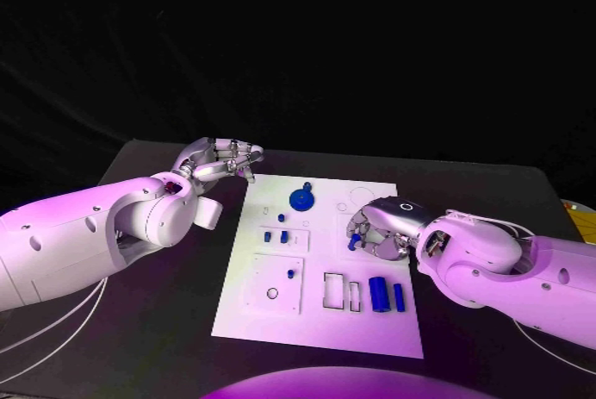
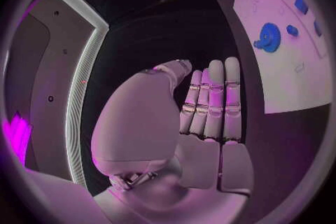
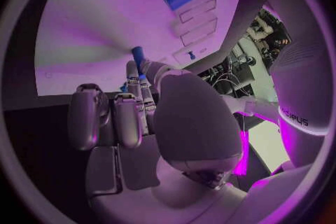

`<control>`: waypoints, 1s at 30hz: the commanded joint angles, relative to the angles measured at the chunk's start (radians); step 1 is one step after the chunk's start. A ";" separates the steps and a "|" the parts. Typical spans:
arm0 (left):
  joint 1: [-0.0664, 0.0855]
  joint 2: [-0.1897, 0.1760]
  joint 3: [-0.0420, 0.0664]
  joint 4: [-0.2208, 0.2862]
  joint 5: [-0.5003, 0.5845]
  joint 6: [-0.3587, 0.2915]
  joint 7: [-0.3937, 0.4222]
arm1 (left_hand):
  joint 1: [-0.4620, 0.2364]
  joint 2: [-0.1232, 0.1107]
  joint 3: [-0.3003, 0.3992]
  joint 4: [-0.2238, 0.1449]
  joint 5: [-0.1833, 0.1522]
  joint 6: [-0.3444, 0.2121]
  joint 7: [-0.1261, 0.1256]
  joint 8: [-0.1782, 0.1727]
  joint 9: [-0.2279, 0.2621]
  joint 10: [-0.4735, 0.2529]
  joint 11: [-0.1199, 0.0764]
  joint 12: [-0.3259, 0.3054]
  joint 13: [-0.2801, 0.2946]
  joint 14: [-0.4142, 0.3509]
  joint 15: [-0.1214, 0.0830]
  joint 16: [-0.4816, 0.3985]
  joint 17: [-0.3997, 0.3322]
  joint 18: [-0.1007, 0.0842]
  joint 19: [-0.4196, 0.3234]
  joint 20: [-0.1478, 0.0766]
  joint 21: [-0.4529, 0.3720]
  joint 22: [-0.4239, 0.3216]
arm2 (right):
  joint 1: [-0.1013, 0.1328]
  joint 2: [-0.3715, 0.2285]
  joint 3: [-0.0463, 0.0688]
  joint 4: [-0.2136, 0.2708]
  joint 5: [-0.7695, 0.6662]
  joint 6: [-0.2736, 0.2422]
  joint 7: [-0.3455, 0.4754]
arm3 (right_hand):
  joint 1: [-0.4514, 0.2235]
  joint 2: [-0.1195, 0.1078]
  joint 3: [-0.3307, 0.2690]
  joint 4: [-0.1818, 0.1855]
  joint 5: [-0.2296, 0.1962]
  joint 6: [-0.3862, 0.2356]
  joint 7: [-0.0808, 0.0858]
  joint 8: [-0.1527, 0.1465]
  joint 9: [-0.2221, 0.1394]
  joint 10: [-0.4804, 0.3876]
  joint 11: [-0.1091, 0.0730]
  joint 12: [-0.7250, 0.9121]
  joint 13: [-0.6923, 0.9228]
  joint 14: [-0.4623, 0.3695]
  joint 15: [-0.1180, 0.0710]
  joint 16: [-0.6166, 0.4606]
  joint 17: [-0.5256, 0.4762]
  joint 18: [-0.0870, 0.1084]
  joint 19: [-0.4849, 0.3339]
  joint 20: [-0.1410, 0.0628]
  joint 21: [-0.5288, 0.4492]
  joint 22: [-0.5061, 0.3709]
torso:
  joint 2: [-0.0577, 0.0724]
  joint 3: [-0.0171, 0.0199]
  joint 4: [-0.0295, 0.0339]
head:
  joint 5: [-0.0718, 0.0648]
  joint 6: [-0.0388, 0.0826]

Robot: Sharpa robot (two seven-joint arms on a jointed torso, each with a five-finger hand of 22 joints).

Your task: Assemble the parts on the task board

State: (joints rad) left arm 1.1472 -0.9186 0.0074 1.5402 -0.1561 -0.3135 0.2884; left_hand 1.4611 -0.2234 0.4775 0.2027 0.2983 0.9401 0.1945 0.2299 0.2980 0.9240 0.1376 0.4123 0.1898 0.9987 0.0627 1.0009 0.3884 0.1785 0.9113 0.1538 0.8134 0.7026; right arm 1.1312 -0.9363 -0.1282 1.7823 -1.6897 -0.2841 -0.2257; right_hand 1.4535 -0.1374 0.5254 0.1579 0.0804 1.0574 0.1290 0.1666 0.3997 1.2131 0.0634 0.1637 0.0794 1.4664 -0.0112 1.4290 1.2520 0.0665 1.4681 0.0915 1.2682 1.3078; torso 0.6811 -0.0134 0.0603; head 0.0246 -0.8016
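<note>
left hand (image 1: 221, 162): empty, fingers apart, off task board's (image 1: 249, 317) far-left edge, over bench (image 1: 149, 330)
right hand (image 1: 379, 229): pinching small blue part (image 3: 138, 57) above board's right side

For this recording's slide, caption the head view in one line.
Right hand pinches a small blue part over the white task board; left hand hovers off its far corner.

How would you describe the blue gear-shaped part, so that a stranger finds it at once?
Start at the white task board in the middle of the black table. Look near the board's far edge, between the two hands. The blue gear there is round; the other blue parts are small pegs or straight blocks.
</note>
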 commanded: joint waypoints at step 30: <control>-0.001 0.020 0.000 -0.010 0.004 0.023 0.000 | 0.005 0.001 -0.002 -0.003 0.004 -0.010 0.001 0.004 0.001 -0.009 -0.002 0.005 -0.002 -0.007 0.001 -0.004 -0.001 0.003 -0.003 0.002 -0.004 0.001 | -0.010 0.170 -0.002 0.109 0.017 -0.086 0.044 | -0.016 -0.008 0.025 -0.016 -0.001 0.012 -0.003 0.038 0.045 0.013 0.000 -0.021 0.001 0.044 -0.004 0.004 -0.002 -0.011 0.019 -0.007 0.006 0.168 | 0.001 -0.0007 0.0020 | 0.024 0.000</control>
State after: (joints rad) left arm 1.1459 -0.9013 0.0065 1.5285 -0.1561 -0.3085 0.2845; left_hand 1.4611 -0.2234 0.4775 0.2027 0.2983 0.9365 0.1982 0.2298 0.2977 0.9240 0.1376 0.4123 0.1890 0.9988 0.0627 1.0009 0.3886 0.1785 0.9113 0.1538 0.8134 0.7026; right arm 1.1258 -0.7710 -0.1297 1.8961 -1.6534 -0.3636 -0.2053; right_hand 1.4489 -0.1472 0.5468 0.1421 0.0746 1.0629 0.1235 0.1666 0.3997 1.2181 0.0623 0.1484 0.0802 1.4664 -0.0111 1.4289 1.2508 0.0679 1.4680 0.0915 1.2759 1.3075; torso 0.6814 -0.0140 0.0615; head 0.0432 -0.7994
